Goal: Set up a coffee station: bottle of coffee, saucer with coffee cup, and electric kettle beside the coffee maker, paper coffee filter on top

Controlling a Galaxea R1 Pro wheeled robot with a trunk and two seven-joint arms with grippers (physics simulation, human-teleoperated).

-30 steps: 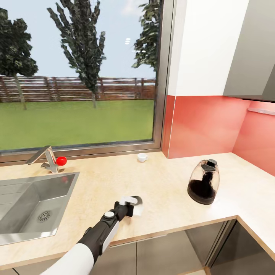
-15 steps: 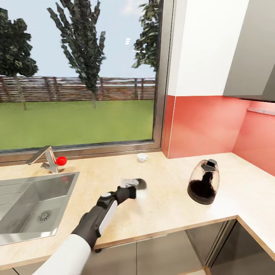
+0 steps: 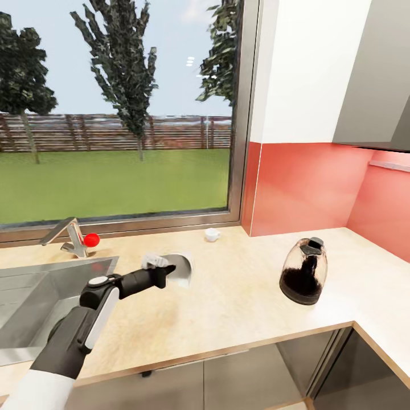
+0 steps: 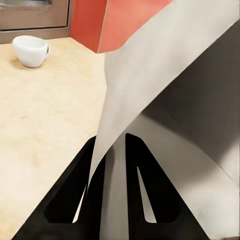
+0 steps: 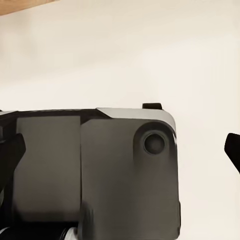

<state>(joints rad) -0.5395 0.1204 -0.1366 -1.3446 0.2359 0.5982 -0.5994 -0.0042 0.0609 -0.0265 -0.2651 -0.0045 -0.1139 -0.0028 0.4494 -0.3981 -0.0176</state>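
- Left end effector (image 3: 162, 272) clamped on filter (image 3: 181, 270), carried above worktop (image 3: 239, 296).
- Coffee maker (image 3: 304, 271) stands well to its right; left arm nearer.
- Right end effector's grip: open, empty.

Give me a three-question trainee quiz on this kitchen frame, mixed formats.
1. True or false: the left pincer is shut on the paper filter.
2. Which sits nearest the window? A) the cup B) the coffee maker C) the sink
3. Fill in: the red ball lies beside the ____.

Key: 1 true. 2 A. 3 faucet.
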